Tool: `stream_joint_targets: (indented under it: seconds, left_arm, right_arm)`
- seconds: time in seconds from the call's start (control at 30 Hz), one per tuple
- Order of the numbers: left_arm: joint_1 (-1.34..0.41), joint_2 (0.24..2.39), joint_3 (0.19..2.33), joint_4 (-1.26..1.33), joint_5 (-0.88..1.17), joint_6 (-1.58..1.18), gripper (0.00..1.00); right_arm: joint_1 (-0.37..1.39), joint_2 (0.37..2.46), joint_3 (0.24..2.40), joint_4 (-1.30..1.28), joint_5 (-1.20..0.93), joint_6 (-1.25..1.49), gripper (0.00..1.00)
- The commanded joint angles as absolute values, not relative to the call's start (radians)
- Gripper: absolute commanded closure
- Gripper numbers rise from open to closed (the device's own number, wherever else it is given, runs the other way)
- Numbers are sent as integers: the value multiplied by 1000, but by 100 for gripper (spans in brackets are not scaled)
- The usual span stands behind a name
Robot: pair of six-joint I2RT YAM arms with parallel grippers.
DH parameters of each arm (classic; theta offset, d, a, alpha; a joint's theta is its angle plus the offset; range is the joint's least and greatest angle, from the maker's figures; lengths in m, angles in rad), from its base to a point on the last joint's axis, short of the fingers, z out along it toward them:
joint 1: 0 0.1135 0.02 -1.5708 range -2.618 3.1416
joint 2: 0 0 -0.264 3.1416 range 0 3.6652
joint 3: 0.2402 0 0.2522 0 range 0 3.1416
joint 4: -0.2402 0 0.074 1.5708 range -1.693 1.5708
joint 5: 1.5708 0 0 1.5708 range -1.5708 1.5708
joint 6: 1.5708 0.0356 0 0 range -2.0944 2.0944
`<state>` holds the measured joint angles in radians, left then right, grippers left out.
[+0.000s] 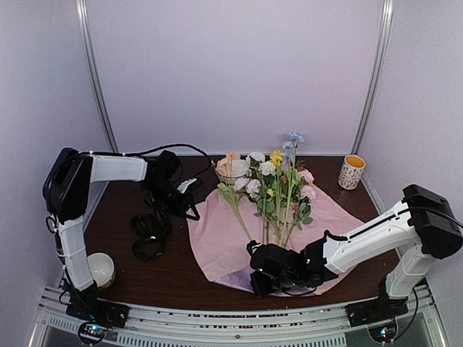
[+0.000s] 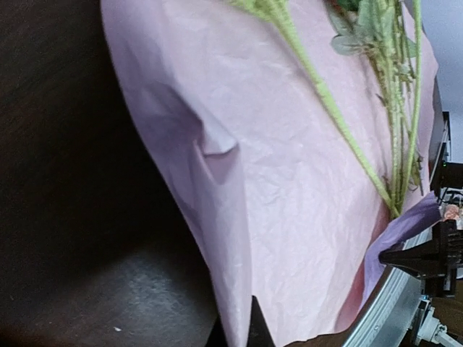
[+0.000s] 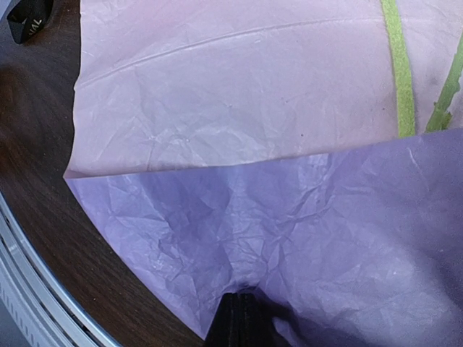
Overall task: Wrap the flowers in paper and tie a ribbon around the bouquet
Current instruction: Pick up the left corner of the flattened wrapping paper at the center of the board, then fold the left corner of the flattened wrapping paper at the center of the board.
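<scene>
The paper (image 1: 239, 238) lies spread on the dark table, pale pink face up. The flowers (image 1: 278, 181) rest on it, their green stems (image 2: 329, 108) running toward the near edge. My left gripper (image 1: 192, 189) is at the paper's left edge, and in the left wrist view its jaws (image 2: 249, 329) are shut on a raised fold of that pink edge. At the near edge, my right gripper (image 1: 259, 278) is shut on a corner folded over to show its lilac face (image 3: 289, 231). The black ribbon (image 1: 148, 231) lies loose on the table left of the paper.
A patterned cup (image 1: 351, 171) with an orange inside stands at the back right. A white cup (image 1: 101, 269) sits by the left arm's base. Black cables trail behind the left gripper. The table's metal front rail (image 3: 29, 282) runs just beside the right gripper.
</scene>
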<state>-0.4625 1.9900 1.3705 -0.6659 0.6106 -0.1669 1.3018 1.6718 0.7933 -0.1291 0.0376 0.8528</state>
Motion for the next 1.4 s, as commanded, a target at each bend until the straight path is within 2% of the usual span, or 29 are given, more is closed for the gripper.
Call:
stream_joint_targets:
  seconds: [0.0,0.4,0.67,1.1,1.37]
  left_arm:
    - [-504,1898,1394,-593,676,-214,100]
    - [-653,1924,1597,-460,781,-388,100]
    - [-766,2146,1869,-415,805,-472,100]
    - [-813,2409,2033,-270,687,-570,100]
    - [-824,2516,2098,-329,598,-522,100]
  right_arm:
    - [1292,1706,761,-197,15,867,100]
    - [1262,1682,692,-119,-38,845,100]
    - [1256,1655,652,-68,-46,845,100]
    - [1255,1504,527,95,-15,885,100]
    - [1247,1356,437,140,27,989,100]
